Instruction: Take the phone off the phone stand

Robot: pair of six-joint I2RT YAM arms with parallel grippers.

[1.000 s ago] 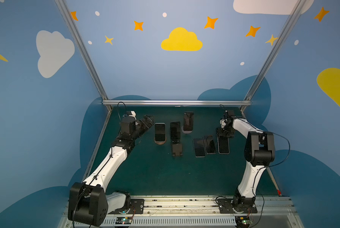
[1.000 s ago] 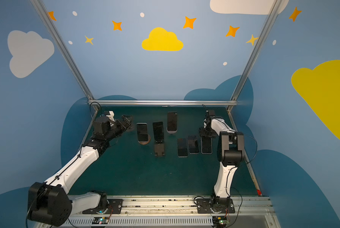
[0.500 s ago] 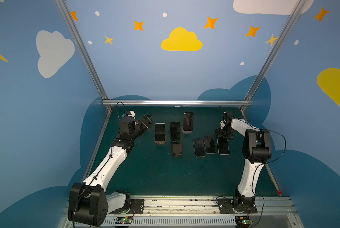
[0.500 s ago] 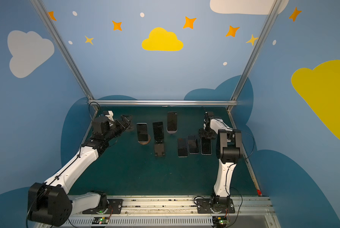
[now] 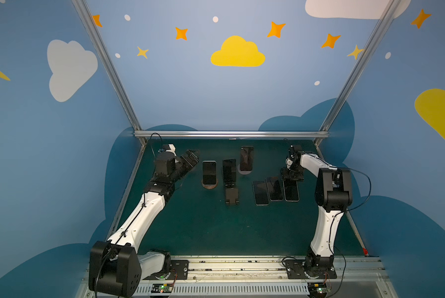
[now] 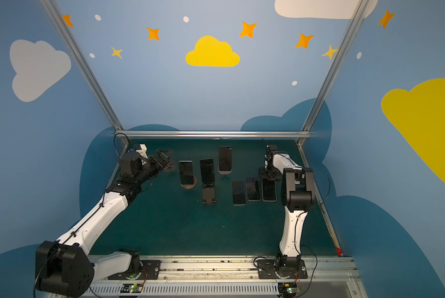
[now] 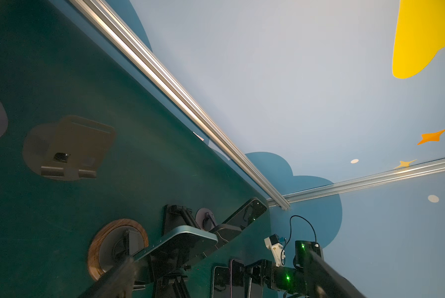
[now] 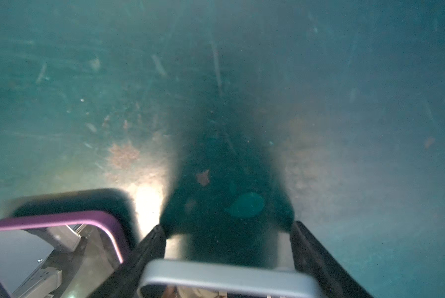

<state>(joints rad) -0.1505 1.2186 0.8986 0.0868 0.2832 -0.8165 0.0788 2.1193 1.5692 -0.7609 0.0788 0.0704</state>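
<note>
Right pincer (image 5: 291, 177) clenched across width of silver phone (image 5: 291, 193) at its far end; phone low on counter (image 5: 216, 227), just beside two flat phones (image 5: 274, 188).
Judged: rigid slab, glass slick, fragile; grip metal long edges, not faces.
Left pincer (image 5: 191, 156) gaping, empty; standing phone (image 5: 209, 170) on wood-ring stand (image 5: 211, 185) near its tips.

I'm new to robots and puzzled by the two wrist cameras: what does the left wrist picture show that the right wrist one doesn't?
Left wrist only: an empty stand, a phone propped on a wood-ringed stand, the metal frame, the painted walls and the right arm. Right wrist only: a close look at the right gripper closed on a silver-edged phone. Both: the green table and the purple-edged phone lying flat on it.
</note>
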